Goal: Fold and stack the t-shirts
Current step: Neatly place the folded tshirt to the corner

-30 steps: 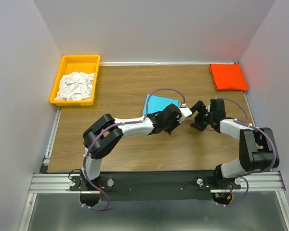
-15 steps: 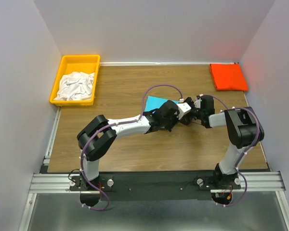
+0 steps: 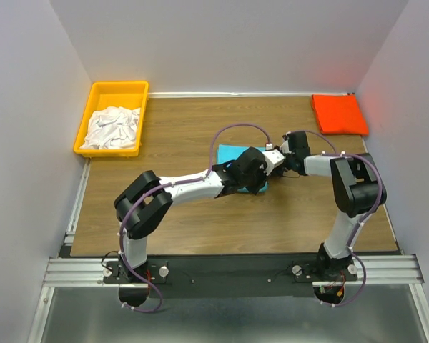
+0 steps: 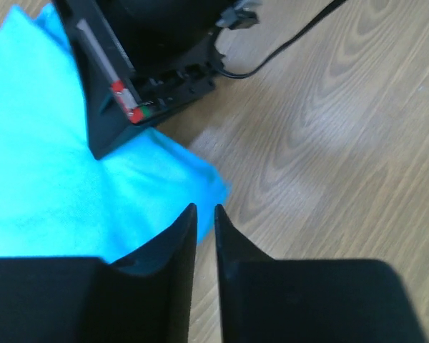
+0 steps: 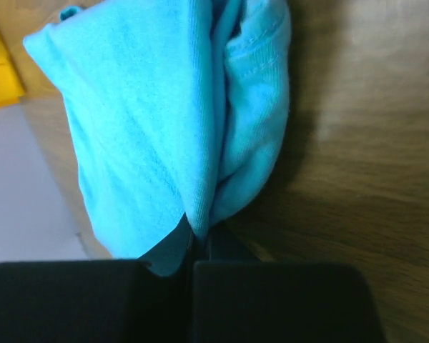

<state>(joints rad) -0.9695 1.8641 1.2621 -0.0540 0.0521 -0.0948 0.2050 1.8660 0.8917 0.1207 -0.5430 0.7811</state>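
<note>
Turquoise t-shirt (image 3: 230, 152) is located near the middle of the worktop (image 3: 179, 128), slightly toward 3 o'clock. In the top view it is mostly covered by the left arm's wrist. Only a strip at its 11 o'clock side and a small corner at 5 o'clock are seen there.

Right end effector (image 5: 200, 239): clenched, grasping a fold of the turquoise t-shirt. In the right wrist view the cloth is pinched between the closed jaws and is bunched in 2 thick folds running up toward 12 o'clock. In the top view the grip is placed at the shirt's 2 o'clock edge.

Left end effector (image 4: 206, 214): released. The jaws are parted by a narrow slit and nothing is seen clamped between them. It is positioned at the shirt's edge. In the left wrist view cloth is spread across the 9 o'clock half and bare wood across the 3 o'clock half, and a cloth corner is seen just at 12 o'clock of the tips. The right end effector's black body is seen over the cloth at 11 o'clock of that view.

Orange-red t-shirt (image 3: 339, 114): folded flat, laid at the 2 o'clock corner of the worktop, well apart from both arms.

White t-shirts (image 3: 113, 127): crumpled, piled inside the yellow bin (image 3: 119, 88) at the 10 o'clock corner.
</note>
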